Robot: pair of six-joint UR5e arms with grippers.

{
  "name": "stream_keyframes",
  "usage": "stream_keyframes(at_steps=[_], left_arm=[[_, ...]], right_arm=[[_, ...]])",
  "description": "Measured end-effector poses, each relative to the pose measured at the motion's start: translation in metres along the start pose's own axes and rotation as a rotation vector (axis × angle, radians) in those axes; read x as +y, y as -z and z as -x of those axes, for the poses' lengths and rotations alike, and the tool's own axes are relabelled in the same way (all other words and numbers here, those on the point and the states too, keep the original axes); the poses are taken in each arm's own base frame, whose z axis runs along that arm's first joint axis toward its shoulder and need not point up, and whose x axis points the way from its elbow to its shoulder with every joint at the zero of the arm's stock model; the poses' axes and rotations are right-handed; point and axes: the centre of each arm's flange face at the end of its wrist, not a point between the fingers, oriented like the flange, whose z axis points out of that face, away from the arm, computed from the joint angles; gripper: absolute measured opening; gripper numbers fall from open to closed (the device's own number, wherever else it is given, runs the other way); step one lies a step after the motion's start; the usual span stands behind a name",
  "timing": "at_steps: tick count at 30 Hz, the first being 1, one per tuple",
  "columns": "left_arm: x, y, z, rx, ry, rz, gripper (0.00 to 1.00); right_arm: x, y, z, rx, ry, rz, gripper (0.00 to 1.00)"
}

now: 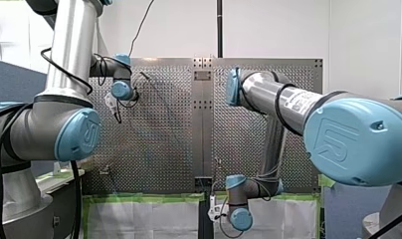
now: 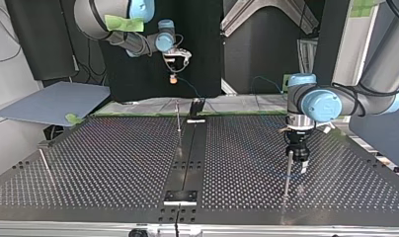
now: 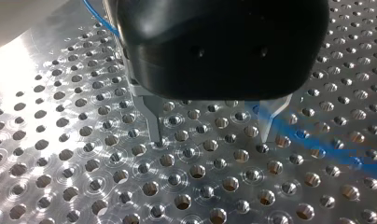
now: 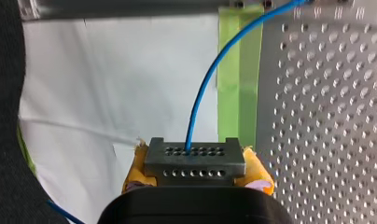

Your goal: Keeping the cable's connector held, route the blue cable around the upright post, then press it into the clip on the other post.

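Right tool (image 4: 196, 164) is pinching the connector (image 4: 195, 156) off the counter's (image 2: 89, 163) edge, left tool (image 3: 211, 136) is hanging open, empty, by the post (image 2: 288, 173), so I'm thinking it's risking closing beside the blue cable (image 4: 208, 79), missing it.

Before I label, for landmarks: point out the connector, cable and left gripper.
connector (image 4: 194, 161), right wrist view, its holed front face.
cable (image 4: 204, 84), right wrist view, mid-curve.
left gripper (image 3: 211, 137), left wrist view, between fingertips.

The perforated table (image 2: 113, 163) bears a dark centre strip (image 2: 187, 148) and upright posts (image 2: 288, 173); a blue cable (image 3: 312, 140) seemingly lies on it.
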Motion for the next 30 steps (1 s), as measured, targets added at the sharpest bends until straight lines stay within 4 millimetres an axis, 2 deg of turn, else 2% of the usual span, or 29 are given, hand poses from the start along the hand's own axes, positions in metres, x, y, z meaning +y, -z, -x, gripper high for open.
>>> stream_keyframes(at_steps=[6,14,17,25,30], left_arm=[[0.0,0.0,0.0,0.0,0.0,0.0,1.0],[0.001,0.0,0.0,-0.001,0.0,0.001,1.0],[0.001,0.0,0.0,-0.001,0.0,0.001,1.0],[0.0,0.0,0.0,0.0,-0.003,0.001,1.0],[0.0,0.0,0.0,-0.001,-0.003,0.001,1.0]], right_arm=[[0.018,-0.006,-0.002,0.006,-0.006,0.027,0.0],[0.021,-0.007,-0.001,0.008,-0.01,0.024,0.0],[0.023,-0.007,0.005,0.007,-0.012,0.024,0.0],[0.038,-0.002,0.039,-0.006,-0.043,0.04,0.0],[0.043,-0.002,0.047,-0.007,-0.051,0.045,0.0]])
